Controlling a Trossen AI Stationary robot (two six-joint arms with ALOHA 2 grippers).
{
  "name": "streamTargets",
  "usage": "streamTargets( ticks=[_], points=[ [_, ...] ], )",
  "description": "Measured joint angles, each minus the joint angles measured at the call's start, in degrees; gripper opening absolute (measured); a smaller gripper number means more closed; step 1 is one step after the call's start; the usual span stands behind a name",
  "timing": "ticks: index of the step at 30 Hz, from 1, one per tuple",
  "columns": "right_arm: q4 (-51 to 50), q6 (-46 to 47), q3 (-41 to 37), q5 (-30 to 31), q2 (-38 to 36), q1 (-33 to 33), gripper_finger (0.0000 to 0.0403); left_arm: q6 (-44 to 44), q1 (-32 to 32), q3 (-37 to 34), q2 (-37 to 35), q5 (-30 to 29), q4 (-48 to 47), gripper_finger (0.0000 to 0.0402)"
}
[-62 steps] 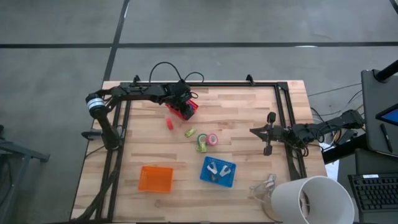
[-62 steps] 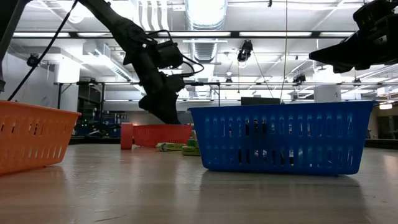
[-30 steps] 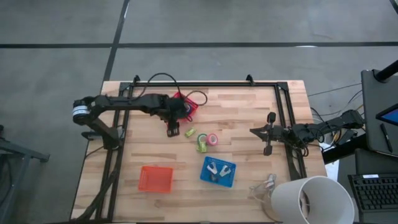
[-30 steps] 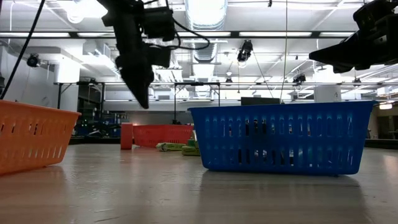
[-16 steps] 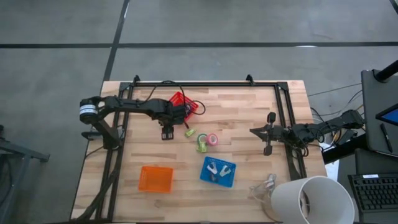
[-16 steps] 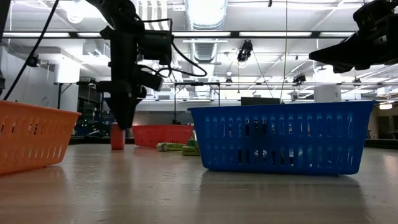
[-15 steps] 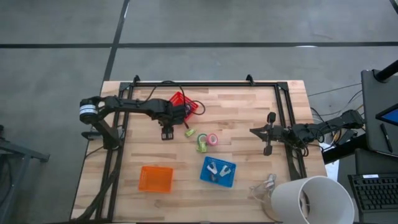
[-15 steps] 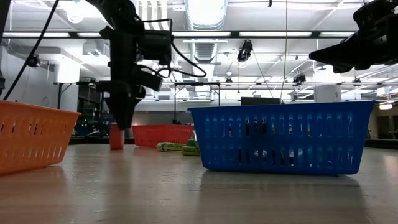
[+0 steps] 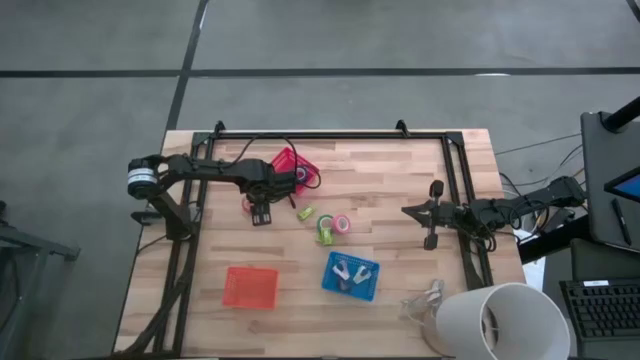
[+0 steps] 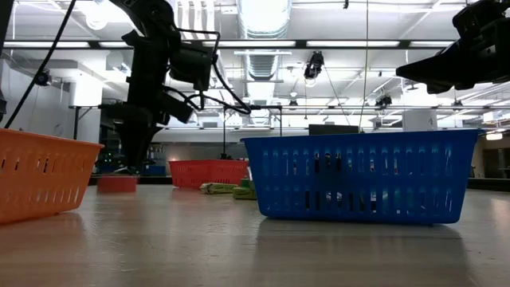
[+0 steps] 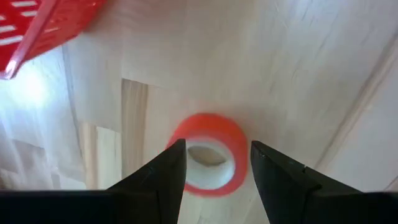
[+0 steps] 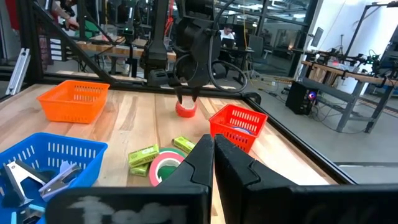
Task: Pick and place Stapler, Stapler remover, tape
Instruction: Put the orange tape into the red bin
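Note:
A red-orange tape roll (image 11: 208,160) lies flat on the wood, left of the red basket (image 9: 290,170). My left gripper (image 11: 214,163) is open and points down, one finger on either side of the roll. In the low view its tips (image 10: 127,166) stand just above the roll (image 10: 117,183). A pink-red tape roll (image 9: 342,224) and a green one (image 9: 325,235) lie at mid-table beside small green blocks (image 9: 305,213). Silvery claw pieces (image 9: 350,272) sit in the blue basket (image 9: 366,286). My right gripper (image 9: 430,215) is shut and waits near the table's right side.
The orange basket (image 9: 250,287) stands near the near-left part of the table, the blue basket to its right. A black frame rail (image 9: 330,135) runs along the far edge and down both sides. A white bucket (image 9: 495,320) stands off the near-right corner.
My left gripper stayed low over the table and moved toward the table's left edge. The red-orange roll, which stood on its edge, has tipped flat and now lies farther left. The right arm kept still.

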Motion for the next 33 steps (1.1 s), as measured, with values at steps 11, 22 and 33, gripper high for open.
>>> streamTargets(
  ticks=[11, 22, 33],
  points=[
    [0.00, 0.01, 0.00, -0.01, 0.01, 0.01, 0.0008, -7.32, 0.00, -5.45, 0.00, 6.11, -0.14, 0.0181],
    [0.00, 0.01, 0.00, 0.00, 0.01, 0.02, 0.0008, -6.22, 0.07, -11.14, -0.04, 5.34, 6.99, 0.0154],
    [0.00, 0.00, 0.00, -0.01, 0.01, 0.00, 0.0008, -3.40, 0.00, -10.60, -0.24, 5.71, 7.48, 0.0040]
  ],
)
